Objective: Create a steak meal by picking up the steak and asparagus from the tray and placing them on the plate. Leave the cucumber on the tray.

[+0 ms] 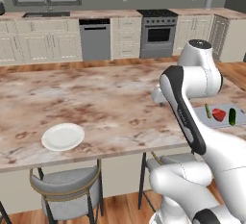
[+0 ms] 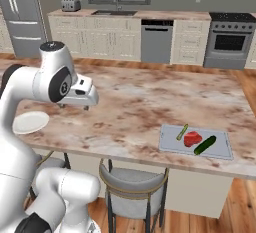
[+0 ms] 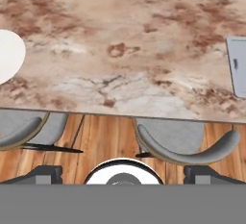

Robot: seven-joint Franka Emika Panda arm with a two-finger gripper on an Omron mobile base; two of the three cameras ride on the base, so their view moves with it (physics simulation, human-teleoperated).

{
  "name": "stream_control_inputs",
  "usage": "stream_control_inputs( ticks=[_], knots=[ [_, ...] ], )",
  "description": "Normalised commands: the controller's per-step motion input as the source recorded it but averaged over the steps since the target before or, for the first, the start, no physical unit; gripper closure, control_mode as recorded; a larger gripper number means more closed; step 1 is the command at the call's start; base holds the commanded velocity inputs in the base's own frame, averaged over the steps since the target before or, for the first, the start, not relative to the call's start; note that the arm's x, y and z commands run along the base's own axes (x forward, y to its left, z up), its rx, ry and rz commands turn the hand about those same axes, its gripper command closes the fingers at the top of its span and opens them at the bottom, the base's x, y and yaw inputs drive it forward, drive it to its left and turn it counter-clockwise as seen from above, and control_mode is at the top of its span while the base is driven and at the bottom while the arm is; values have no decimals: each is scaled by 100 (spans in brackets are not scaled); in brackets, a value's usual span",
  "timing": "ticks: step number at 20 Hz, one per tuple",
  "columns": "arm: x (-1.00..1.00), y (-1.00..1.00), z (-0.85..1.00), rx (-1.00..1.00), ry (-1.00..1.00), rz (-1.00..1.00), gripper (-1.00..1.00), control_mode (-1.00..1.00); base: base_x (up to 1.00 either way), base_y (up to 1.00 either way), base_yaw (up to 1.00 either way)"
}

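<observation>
On the counter [image 2: 140, 102], going left to right in the right base view, the plate [image 2: 30, 122] sits near the front edge at the far left, with nothing on it. The gripper [image 2: 75, 106] hangs above bare marble between plate and tray, jaws spread wide and empty. The tray [image 2: 220, 149] lies well off to its right, also near the front edge. It carries the asparagus [image 2: 182, 131], then the steak [image 2: 192, 139], then the cucumber [image 2: 205, 145], close together; both green items slant diagonally. The coming reach likely has to swing right, toward the steak or asparagus, away from the plate.
</observation>
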Motion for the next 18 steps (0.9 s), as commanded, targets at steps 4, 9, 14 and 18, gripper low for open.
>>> stream_control_inputs(
  ticks=[4, 9, 14, 18],
  knots=[
    [8, -35, -18, 0, 0, -5, -100, -100, 0, 0, 0],
    [13, -75, -33, 4, 0, -5, -100, -100, 0, 0, 0],
    [3, -88, -34, 4, 0, -6, -100, -100, 0, 0, 0],
    [0, -78, -23, 1, -1, -2, -100, -100, 0, 0, 0]
  ],
)
